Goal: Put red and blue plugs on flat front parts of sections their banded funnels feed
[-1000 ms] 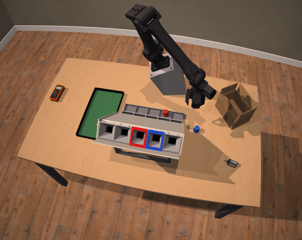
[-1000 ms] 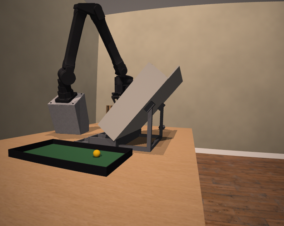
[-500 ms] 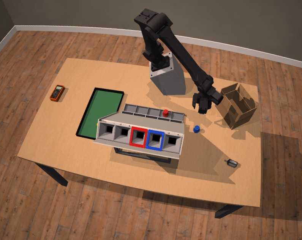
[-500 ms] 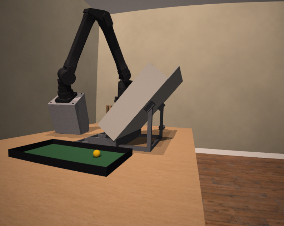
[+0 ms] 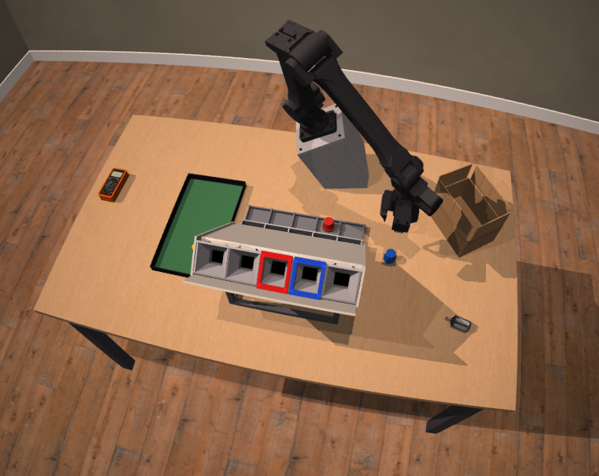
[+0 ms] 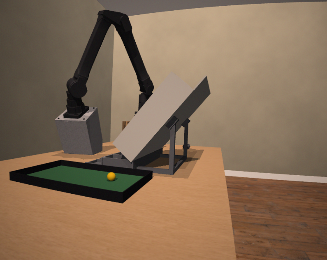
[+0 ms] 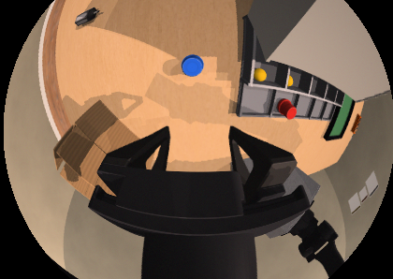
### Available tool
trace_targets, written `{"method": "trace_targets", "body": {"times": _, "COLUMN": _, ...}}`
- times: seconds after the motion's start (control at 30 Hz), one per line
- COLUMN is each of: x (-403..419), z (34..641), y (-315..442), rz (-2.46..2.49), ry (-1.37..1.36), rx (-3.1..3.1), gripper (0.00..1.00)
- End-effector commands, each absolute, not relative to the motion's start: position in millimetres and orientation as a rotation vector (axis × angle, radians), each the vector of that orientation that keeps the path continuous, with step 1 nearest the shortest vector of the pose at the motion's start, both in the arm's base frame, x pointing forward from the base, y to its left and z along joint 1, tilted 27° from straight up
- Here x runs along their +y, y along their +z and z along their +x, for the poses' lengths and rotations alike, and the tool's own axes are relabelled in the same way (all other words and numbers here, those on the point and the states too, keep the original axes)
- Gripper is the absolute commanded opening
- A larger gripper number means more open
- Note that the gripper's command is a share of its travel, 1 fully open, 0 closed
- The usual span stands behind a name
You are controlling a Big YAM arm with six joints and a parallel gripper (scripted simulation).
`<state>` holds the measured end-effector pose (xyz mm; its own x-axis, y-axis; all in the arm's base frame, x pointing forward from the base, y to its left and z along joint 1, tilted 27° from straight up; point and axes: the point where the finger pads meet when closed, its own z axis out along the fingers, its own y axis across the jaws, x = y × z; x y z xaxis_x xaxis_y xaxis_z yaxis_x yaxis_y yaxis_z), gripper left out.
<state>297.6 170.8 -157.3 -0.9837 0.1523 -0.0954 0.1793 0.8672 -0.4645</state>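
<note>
My gripper (image 5: 392, 224) (image 7: 199, 129) is open and empty, above the table on the robot's side of the blue plug. The blue plug (image 5: 389, 256) (image 7: 192, 66) stands on the table beyond the fingertips. The red plug (image 5: 328, 224) (image 7: 287, 109) is on the flat front part of the second section from the blue plug's end. One yellow marble (image 7: 260, 75) lies in the back part of the end section, another marble (image 7: 290, 80) behind the red plug. The red-banded funnel (image 5: 274, 254) is the middle one; the blue-banded funnel (image 5: 322, 279) adjoins it. A third marble (image 6: 111, 176) lies in the green tray (image 5: 207, 215) (image 6: 60, 175).
The sloping cover (image 5: 289, 243) (image 6: 155, 117) (image 7: 313, 35) hides the pipes and overhangs the sections. An open cardboard box (image 5: 476, 209) (image 7: 89, 147) stands beside the gripper. A small metal scoop (image 5: 460, 323) (image 7: 86, 17) and an orange multimeter (image 5: 113, 184) (image 7: 356, 124) lie farther off.
</note>
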Motion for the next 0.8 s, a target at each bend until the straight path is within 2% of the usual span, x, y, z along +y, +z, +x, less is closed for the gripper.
{"method": "trace_targets", "body": {"times": 0.0, "x": 178, "z": 347, "y": -153, "rz": 0.266, "ry": -0.711, "rx": 2.979, "gripper": 0.63}}
{"method": "trace_targets", "body": {"times": 0.13, "x": 179, "z": 363, "y": -146, "rz": 0.271, "ry": -0.688, "rx": 2.973, "gripper": 0.63}}
{"method": "trace_targets", "body": {"times": 0.27, "x": 177, "z": 339, "y": -149, "rz": 0.214, "ry": -0.728, "rx": 2.990, "gripper": 0.63}}
{"method": "trace_targets", "body": {"times": 0.43, "x": 178, "z": 360, "y": -146, "rz": 0.268, "ry": -0.688, "rx": 2.974, "gripper": 0.63}}
{"method": "trace_targets", "body": {"times": 0.77, "x": 185, "z": 356, "y": -146, "rz": 0.238, "ry": -0.686, "rx": 2.972, "gripper": 0.63}}
